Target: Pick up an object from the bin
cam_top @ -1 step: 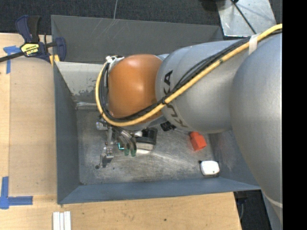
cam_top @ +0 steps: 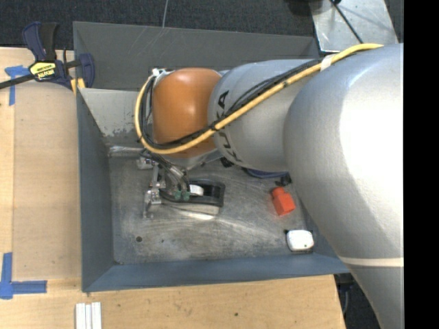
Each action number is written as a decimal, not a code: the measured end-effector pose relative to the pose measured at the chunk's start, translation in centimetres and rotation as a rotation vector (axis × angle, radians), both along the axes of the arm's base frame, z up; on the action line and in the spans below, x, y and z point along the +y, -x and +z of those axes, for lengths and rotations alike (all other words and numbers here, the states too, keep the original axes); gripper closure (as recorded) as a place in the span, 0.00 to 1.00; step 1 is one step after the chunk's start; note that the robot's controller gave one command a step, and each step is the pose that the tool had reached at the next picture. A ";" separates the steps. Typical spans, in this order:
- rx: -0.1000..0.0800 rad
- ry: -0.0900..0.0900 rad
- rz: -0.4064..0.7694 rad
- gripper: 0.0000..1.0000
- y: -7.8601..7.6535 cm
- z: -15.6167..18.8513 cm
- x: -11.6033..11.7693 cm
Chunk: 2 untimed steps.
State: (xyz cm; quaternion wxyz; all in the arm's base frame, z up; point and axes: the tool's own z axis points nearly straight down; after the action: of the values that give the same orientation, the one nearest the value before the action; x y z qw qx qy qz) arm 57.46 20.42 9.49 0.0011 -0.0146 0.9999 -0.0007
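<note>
My gripper (cam_top: 167, 195) hangs below the orange wrist cover, low over the bin floor left of centre. Its two fingers stand apart, so it is open, and bare floor shows between them. A black and white oblong thing (cam_top: 204, 199) lies flat just to the right, its left end touching the right finger (cam_top: 180, 192). I see nothing held between the fingers. An orange block (cam_top: 281, 201) lies further right, near the arm.
A small white rounded thing (cam_top: 300, 239) rests by the bin's front right corner. A blue thing (cam_top: 264, 175) peeks out from under the arm. The arm covers the bin's right and back parts. Bare floor lies at the front left.
</note>
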 end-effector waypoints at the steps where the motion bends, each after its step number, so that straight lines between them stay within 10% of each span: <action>1: -0.004 -0.014 -0.133 0.00 -3.0 -1.4 -6.8; 2: 0.015 -0.014 -0.138 1.00 -2.7 -1.4 -6.8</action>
State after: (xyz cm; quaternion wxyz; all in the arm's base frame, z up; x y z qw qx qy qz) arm 60.13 13.60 8.06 -0.0065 0.0543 0.9985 0.0064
